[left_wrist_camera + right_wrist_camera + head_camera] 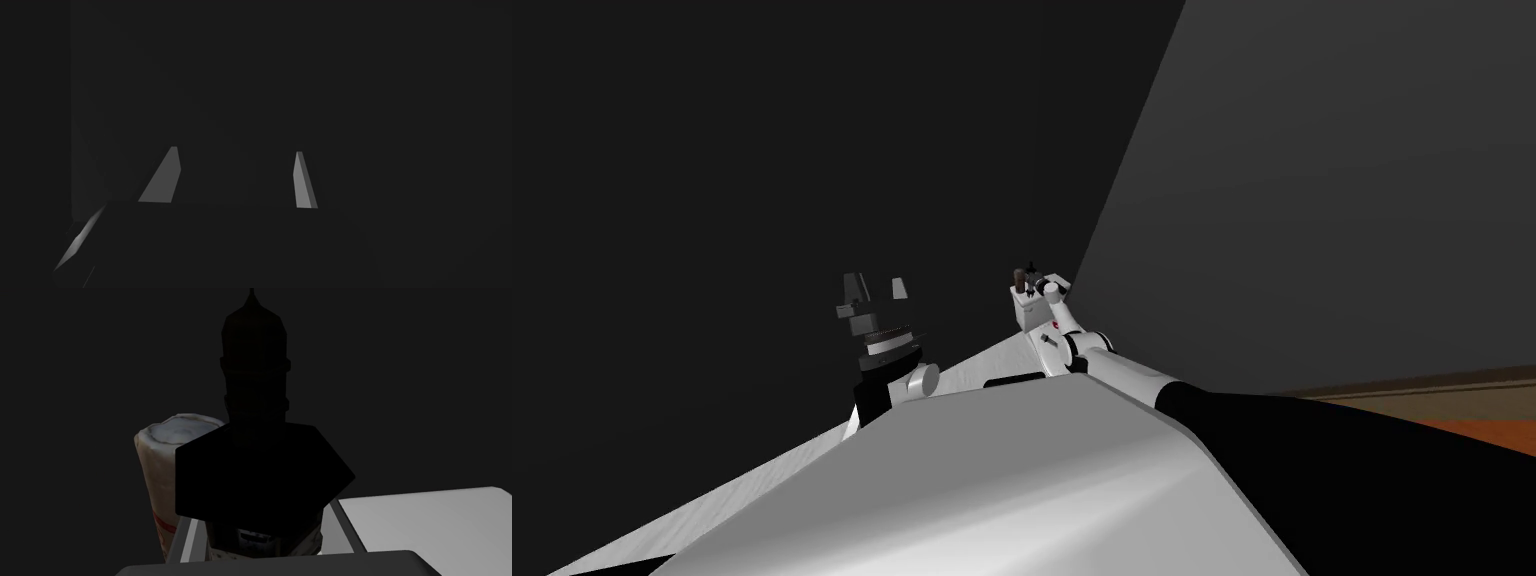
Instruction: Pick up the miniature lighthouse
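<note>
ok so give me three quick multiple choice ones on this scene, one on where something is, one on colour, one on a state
1. Where is the miniature lighthouse?
a) standing between the right tool's fingers
b) lying flat on the floor
c) hanging from the wall

2. What colour is the cylinder just beside the lighthouse?
a) green
b) blue
c) white with a red mark

3. How is the left tool?
a) shut on the lighthouse
b) open, holding nothing
c) shut on the cylinder

Answers:
1 a, since the right wrist view shows its base flanked by that tool's two fingers.
2 c, since its top and side are white with a red mark low down.
3 b, since its two fingers stand well apart with only dark space between them.
</note>
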